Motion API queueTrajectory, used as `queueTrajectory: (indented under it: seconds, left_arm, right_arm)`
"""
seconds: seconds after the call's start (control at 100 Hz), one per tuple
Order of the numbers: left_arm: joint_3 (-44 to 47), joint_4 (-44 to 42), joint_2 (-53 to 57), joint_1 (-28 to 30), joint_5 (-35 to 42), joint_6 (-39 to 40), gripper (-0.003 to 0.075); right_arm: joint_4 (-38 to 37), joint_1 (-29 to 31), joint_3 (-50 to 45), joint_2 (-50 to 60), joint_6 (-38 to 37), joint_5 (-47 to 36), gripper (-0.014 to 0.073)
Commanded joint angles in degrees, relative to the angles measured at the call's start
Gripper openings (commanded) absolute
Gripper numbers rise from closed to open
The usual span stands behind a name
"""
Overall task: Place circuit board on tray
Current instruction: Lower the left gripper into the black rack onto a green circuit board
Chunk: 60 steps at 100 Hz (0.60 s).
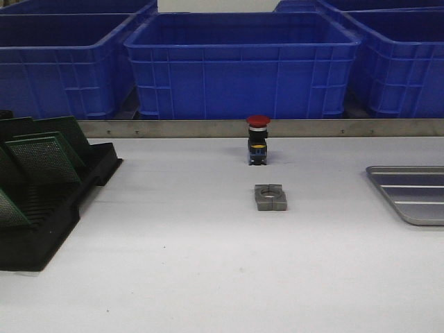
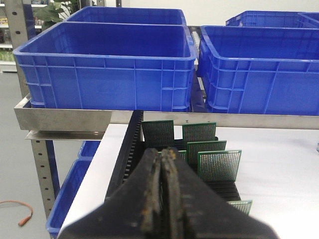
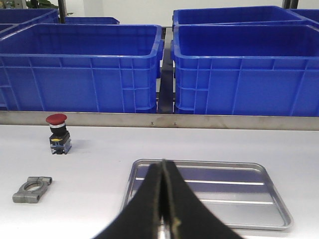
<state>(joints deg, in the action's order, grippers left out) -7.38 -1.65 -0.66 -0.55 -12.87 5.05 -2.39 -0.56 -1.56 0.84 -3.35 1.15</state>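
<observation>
1. Blue bins [image 1: 243, 66] line the far shelf behind a white table [image 1: 208, 277], which takes up most of the front view.
2. A black rack [image 1: 48, 208] at the near left holds green circuit boards [image 1: 45, 159] upright in its slots; none has been lifted out yet.
3. The metal tray [image 1: 416, 194] lies flat at the right edge, bare, well apart from the rack.
4. Between them sit a red push button [image 1: 258, 139] and, nearer, a small grey clamp [image 1: 270, 197].
5. The left gripper [image 2: 163, 199] is held level short of the rack with its jaws pressed together, holding nothing; the right gripper [image 3: 163, 199], also closed and empty, hovers at the tray's near side.
6. Judgement: the left jaws should part first, then take one board by its top edge and lift it straight up, clear of its neighbours.
7. Only the wrist views show the grippers; the front view shows neither arm and cuts off the tray.
</observation>
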Motion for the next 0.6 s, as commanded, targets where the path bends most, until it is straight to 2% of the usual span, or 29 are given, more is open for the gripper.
queueTrajectory:
  seconds: [0.0,0.31,0.41,0.51,0.59]
  left_arm:
    - [-6.7,-0.2,-3.5,-0.2,-2.1,-0.2,-0.0020]
    - [-21.6,-0.2,-21.7,-0.2,-18.9,-0.2,-0.0020]
    - [-25.6,1.1,-27.4,-0.2,-23.7,-5.1,-0.0016]
    - [-28.9,4.5,-32.5,-0.5,-26.0,-13.8,0.0064]
    - [-30.8,8.1,-36.3,-0.6,-27.0,-24.5,0.0198]
  right_arm:
    - [-0.8,0.2,0.7,1.2,0.3,-4.5,-0.0060]
    - [-0.8,0.2,0.7,1.2,0.3,-4.5,-0.0060]
    - [-0.8,0.2,0.7,1.2,0.3,-4.5,-0.0060]
    - [-0.8,0.2,0.7,1.2,0.3,-4.5,-0.0060]
    - [-0.8,0.2,0.7,1.2,0.3,-4.5,-0.0060]
